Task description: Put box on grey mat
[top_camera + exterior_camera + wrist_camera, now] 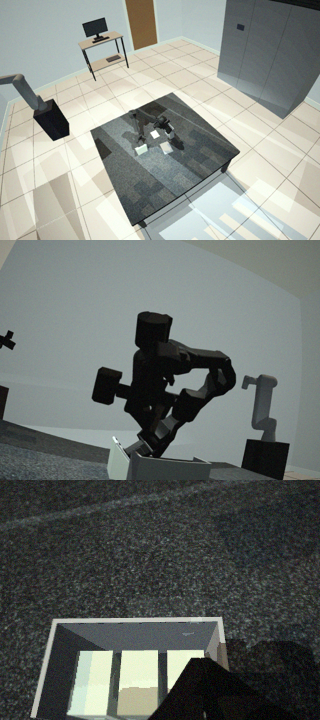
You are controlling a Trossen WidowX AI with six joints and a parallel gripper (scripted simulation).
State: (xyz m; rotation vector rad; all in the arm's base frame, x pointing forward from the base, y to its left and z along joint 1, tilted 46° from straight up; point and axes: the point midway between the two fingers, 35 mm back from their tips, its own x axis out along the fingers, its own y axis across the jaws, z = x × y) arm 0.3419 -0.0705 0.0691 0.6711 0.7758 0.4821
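The ER box cannot be told apart: from the top, the bin [170, 135] [137, 620] stands between the middle of the desk [155, 170] [51, 459] [150, 555] and its far corner, the claw [169, 128] [199, 666] over it.

Exterior: the arm [149, 364] hides its fingertips.

Wrist: the claw is together, holding nothing, near the rightmost of three boxes [138, 672]; descending unopened could knock one over.

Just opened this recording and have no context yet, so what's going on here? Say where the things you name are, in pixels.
One dark arm has its gripper [199, 666] shut with nothing between the fingers, above a light-walled bin [137, 620] on the dark table [165, 178]. Three pale boxes stand side by side in that bin, so nothing has been taken out yet. The job is to lay the one marked ER on the grey mat, printed side up. No reach code can be read in these views, so which box is ER cannot be told.
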